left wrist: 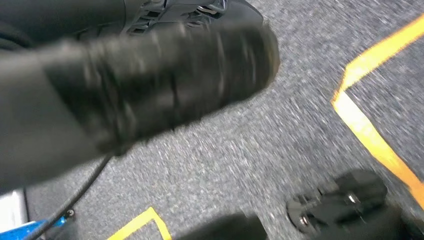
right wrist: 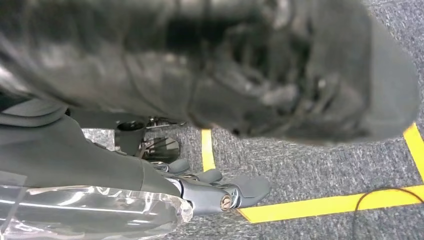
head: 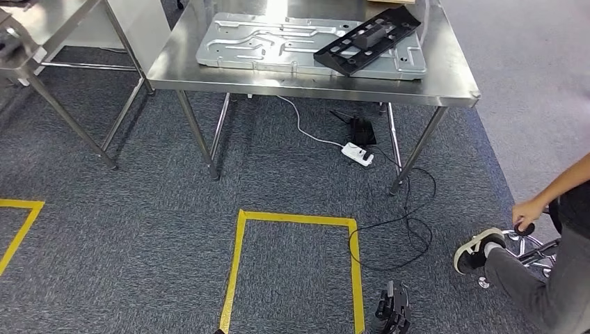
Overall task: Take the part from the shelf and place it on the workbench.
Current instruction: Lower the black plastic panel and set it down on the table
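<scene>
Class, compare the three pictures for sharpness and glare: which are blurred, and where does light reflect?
Head view: sharp, with glare on the steel workbench and the metal panel. Left wrist view: motion-blurred throughout, carpet and yellow tape smeared. Right wrist view: near dark shape blurred, floor tape clearer.

Stainless steel workbench [head: 445, 80] is seen standing on grey carpet floor [head: 139, 229]. A large embossed silver sheet-metal panel [head: 264, 43] is laid flat on its top. A black perforated plastic bracket part [head: 367, 38] is rested on the panel's right end, tilted. Under the bench, a white power strip [head: 357, 154] lies on the carpet.
</scene>
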